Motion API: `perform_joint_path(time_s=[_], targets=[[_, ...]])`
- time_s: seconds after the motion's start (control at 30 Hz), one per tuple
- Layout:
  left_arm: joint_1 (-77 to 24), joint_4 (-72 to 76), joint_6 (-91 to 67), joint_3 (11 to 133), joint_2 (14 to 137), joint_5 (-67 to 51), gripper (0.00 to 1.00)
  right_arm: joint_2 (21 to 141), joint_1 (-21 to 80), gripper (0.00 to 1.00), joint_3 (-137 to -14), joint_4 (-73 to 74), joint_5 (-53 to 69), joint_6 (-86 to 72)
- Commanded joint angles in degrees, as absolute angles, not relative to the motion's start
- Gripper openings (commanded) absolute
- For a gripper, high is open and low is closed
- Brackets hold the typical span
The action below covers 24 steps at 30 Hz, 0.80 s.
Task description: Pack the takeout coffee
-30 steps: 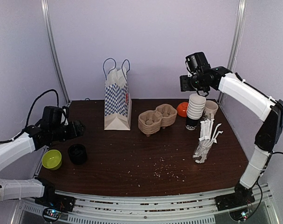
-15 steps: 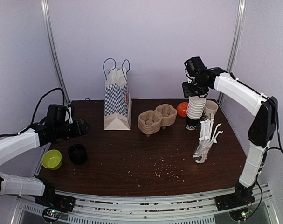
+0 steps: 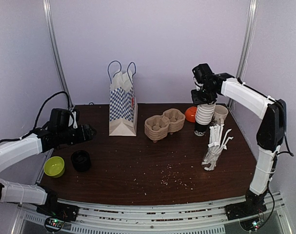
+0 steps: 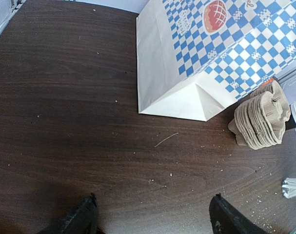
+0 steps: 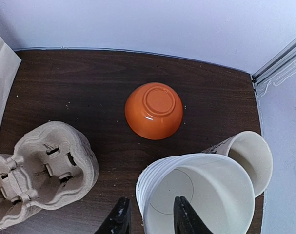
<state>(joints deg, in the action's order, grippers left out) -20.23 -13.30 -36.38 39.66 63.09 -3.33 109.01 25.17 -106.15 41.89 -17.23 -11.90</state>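
Overhead, counted on the dark wooden table (image 3: 138, 165):
- one tall stack of white paper cups (image 3: 205, 111) at 2 o'clock, rims too close-packed to number, lowest cup dark with pale lettering
- one loose paper cup (image 3: 221, 113) just beside the stack, tilted in the right wrist view
- one upturned orange bowl (image 3: 190, 114) on the stack's other side
- one nested stack of brown pulp two-hole carrier trays (image 3: 164, 124) at 12 to 1 o'clock
- one blue-and-white checked paper bag (image 3: 122, 105), upright at 11
- one glass of white wrapped straws (image 3: 214, 151) at 3 to 4
- one green bowl (image 3: 54, 166) and one low black round piece (image 3: 81, 160) at 9, cup or lids not told apart

Two grippers. Right gripper (image 5: 150, 219) down on the cup stack, jaws partway apart astride the top cup's rim, one finger (image 5: 119, 217) outside, the other inside the mouth; firm pinch or mere straddle impossible to tell. Left gripper (image 3: 88, 131) at 9 to 10 o'clock, spread wide over bare wood, holding nothing, touching nothing.

Top cup white and empty. Carrier trays rough, egg-carton brown, between bag and bowl, apart from both grippers.
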Motion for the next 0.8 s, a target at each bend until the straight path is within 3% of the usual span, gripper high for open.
perform_joint_path(time_s=[0.0,0.17,0.4,0.77], targets=[[-20.04,-10.16,-35.46,40.37,63.54,-4.72,0.81,109.21,24.34,0.26,-104.5,42.63,-17.07,-11.95],[-20.04,-9.79,-35.59,39.99,63.63,-5.04,0.81,108.98,24.26,0.19,-103.39,42.65,-16.72,-11.96],[-20.0,-9.68,-35.69,39.99,63.55,-5.56,0.8,107.96,24.2,0.0,-103.79,43.02,-16.85,-12.13],[-20.53,-9.27,-36.47,40.65,63.31,-7.25,0.79,102.06,26.97,0.0,-102.88,44.4,-15.81,-12.21]])
